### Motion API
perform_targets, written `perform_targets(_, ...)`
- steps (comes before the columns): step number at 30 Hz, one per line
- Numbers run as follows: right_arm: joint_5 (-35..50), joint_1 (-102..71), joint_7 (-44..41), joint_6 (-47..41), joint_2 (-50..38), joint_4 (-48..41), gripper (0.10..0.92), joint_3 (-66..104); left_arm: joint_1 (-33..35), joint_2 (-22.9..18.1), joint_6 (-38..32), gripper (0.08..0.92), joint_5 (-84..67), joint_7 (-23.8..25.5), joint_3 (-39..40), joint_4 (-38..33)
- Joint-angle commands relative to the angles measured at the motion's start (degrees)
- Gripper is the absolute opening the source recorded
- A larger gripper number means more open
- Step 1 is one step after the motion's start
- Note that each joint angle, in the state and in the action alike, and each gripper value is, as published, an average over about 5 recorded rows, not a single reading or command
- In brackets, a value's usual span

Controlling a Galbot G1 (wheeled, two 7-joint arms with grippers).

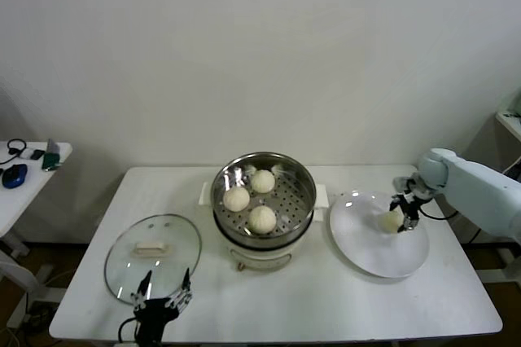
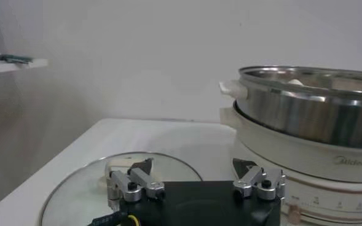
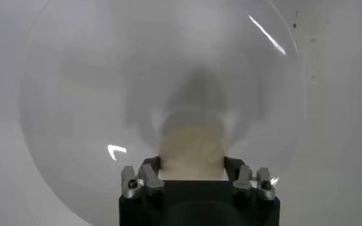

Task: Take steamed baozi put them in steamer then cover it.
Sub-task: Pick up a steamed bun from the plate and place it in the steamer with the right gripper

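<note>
Three cream-white baozi (image 1: pixel 262 180) (image 1: pixel 237 198) (image 1: pixel 262 218) lie on the perforated tray of the steel steamer (image 1: pixel 303 180) at the table's middle. My right gripper (image 1: pixel 404 215) is closing on the fourth baozi (image 1: pixel 392 221) over the white plate (image 1: pixel 374 253). In the right wrist view the baozi (image 3: pixel 192 147) fills the gap between the fingers (image 3: pixel 151 175). I cannot tell whether it touches the plate. The glass cover (image 1: pixel 152 259) lies flat at the front left. My left gripper (image 1: pixel 163 292) is open and empty at its near edge.
The steamer sits on a white cooker base (image 2: pixel 303 156), close to the right of my left gripper (image 2: pixel 193 169) and the cover (image 2: pixel 76 190). A side table (image 1: pixel 24 164) with small items stands at the far left. The table's front edge is near.
</note>
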Motion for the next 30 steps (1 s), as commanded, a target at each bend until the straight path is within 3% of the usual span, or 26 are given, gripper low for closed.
perform_targets(1, 10.34, 16.14, -0.47, -2.55, -3.35, 9.72, 0.68, -13.63, 0.1, 0.18, 0.02, 0.823, -0.06, -0.02, 0.05, -0.15)
perform_targets(9, 28.97, 48.38, -0.2, -7.64, -0.24, 29.61, 0.68, -35.14, -0.28, 0.24, 0.32, 0.823, 0.19, 0.06, 0.72, -0.61)
perform_targets(16, 41.69, 57.19, 4.85, -16.14, 7.34, 43.05, 0.68, -34.55, -0.42, 0.63, 0.2, 0.823, -0.02, 0.1, 0.88, -0.84)
perform_targets(23, 43.16, 48.91, 9.95, -20.07, 13.11, 45.97, 0.681, -29.94, -0.5, 0.74, 0.35, 0.823, -0.09, 0.12, 0.61, -1.94)
perform_targets(30, 35.8, 37.25, 13.18, -21.63, 17.04, 41.73, 0.679, -28.81, 0.02, 0.87, 0.11, 0.823, -0.26, 0.09, -0.01, -2.54)
